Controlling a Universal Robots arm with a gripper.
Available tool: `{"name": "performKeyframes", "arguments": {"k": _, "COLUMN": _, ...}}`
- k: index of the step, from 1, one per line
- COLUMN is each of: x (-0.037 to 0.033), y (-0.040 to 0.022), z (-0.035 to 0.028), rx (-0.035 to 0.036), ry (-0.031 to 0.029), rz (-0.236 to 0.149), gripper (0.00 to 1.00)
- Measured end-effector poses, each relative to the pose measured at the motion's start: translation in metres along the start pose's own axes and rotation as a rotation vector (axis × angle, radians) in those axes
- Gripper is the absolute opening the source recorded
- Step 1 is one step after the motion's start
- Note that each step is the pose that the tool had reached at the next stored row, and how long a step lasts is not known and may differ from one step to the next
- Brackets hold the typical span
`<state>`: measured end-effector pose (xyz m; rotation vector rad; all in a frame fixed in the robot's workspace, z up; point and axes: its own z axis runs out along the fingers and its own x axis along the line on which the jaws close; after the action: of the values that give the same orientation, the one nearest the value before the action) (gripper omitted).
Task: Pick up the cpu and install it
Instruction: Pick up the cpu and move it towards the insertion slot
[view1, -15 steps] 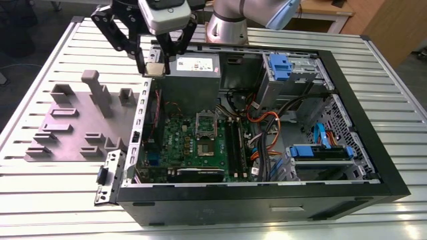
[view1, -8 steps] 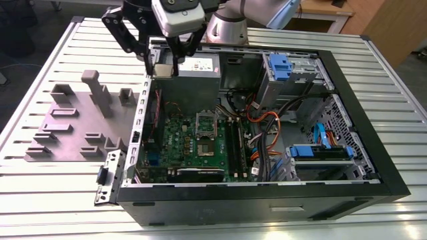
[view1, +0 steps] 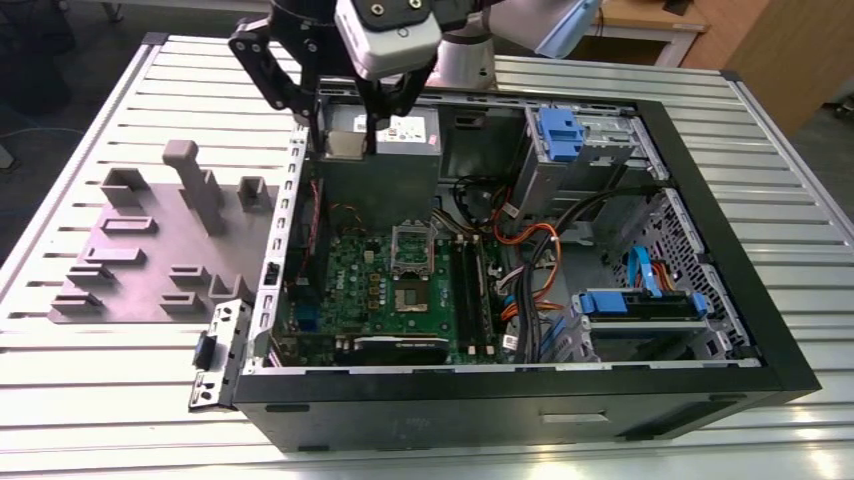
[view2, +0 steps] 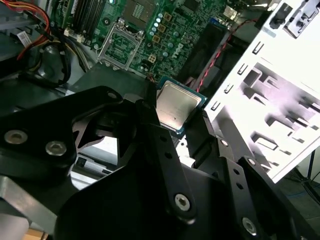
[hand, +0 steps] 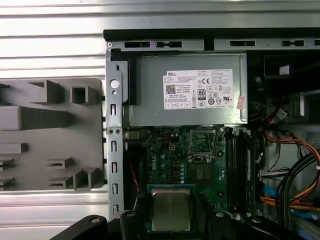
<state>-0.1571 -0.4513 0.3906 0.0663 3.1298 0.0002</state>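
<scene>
Nearest the exterior camera lies the black wall of the computer case (view1: 534, 400), which rests open side up on a slatted metal table (view1: 107, 400). A green circuit board (view1: 387, 290) is mounted on the case floor. A grey-purple plate (view1: 147, 270) with upright blocks lies on the table just beside the case, on the exterior view's left. The gripper (view1: 380, 125) hangs over the far end of the case, above the power supply.

In the second wrist view, the gripper (view2: 176, 112) is clamped on the cpu (view2: 176, 106). Its black fingers (view2: 150, 125) press against two opposite edges of the chip. The cpu's silver top faces the camera, and it is held clear above the case interior. The metal-framed socket (view2: 120, 45) on the board lies well apart from the chip.

In the first wrist view, the cpu (hand: 170, 210) sits between the fingers (hand: 135, 217), and the power supply (hand: 190, 90), the socket (hand: 202, 145) and the plate (hand: 50, 135) lie below.
</scene>
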Motion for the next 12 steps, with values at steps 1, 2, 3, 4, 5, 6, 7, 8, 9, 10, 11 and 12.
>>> {"name": "performKeyframes", "arguments": {"k": 1, "x": -0.0016, "y": -0.0002, "z": 0.0001, "rx": 0.0, "ry": 0.0, "rz": 0.0, "gripper": 0.47}}
{"name": "performKeyframes", "arguments": {"k": 2, "x": -0.0033, "y": -0.0004, "z": 0.0002, "rx": 0.0, "ry": 0.0001, "rz": 0.0, "gripper": 0.47}}
{"name": "performKeyframes", "arguments": {"k": 3, "x": -0.0048, "y": -0.0006, "z": 0.0003, "rx": 0.0, "ry": 0.0, "rz": 0.0, "gripper": 0.47}}
{"name": "performKeyframes", "arguments": {"k": 4, "x": -0.0062, "y": -0.0007, "z": 0.0004, "rx": 0.0, "ry": 0.0, "rz": 0.0, "gripper": 0.47}}
{"name": "performKeyframes", "arguments": {"k": 5, "x": -0.0077, "y": -0.0009, "z": 0.0004, "rx": 0.0, "ry": 0.0, "rz": 0.0, "gripper": 0.47}}
{"name": "performKeyframes", "arguments": {"k": 6, "x": -0.0091, "y": -0.0011, "z": 0.0005, "rx": 0.0001, "ry": 0.0, "rz": 0.0, "gripper": 0.47}}
{"name": "performKeyframes", "arguments": {"k": 7, "x": -0.0106, "y": -0.0012, "z": 0.0006, "rx": 0.0, "ry": 0.0, "rz": 0.0, "gripper": 0.47}}
{"name": "performKeyframes", "arguments": {"k": 8, "x": -0.0118, "y": -0.0014, "z": 0.0007, "rx": 0.0, "ry": 0.0, "rz": 0.0, "gripper": 0.47}}
{"name": "performKeyframes", "arguments": {"k": 9, "x": -0.013, "y": -0.0015, "z": 0.0007, "rx": 0.0001, "ry": 0.0, "rz": 0.0, "gripper": 0.47}}
{"name": "performKeyframes", "arguments": {"k": 10, "x": -0.0139, "y": -0.0016, "z": 0.0008, "rx": 0.0001, "ry": 0.0, "rz": 0.0, "gripper": 0.47}}
{"name": "performKeyframes", "arguments": {"k": 11, "x": -0.0144, "y": -0.0016, "z": 0.0008, "rx": 0.0001, "ry": 0.0, "rz": 0.0, "gripper": 0.47}}
{"name": "performKeyframes", "arguments": {"k": 12, "x": -0.0146, "y": -0.0016, "z": 0.0008, "rx": 0.0001, "ry": 0.0001, "rz": 0.0, "gripper": 0.47}}
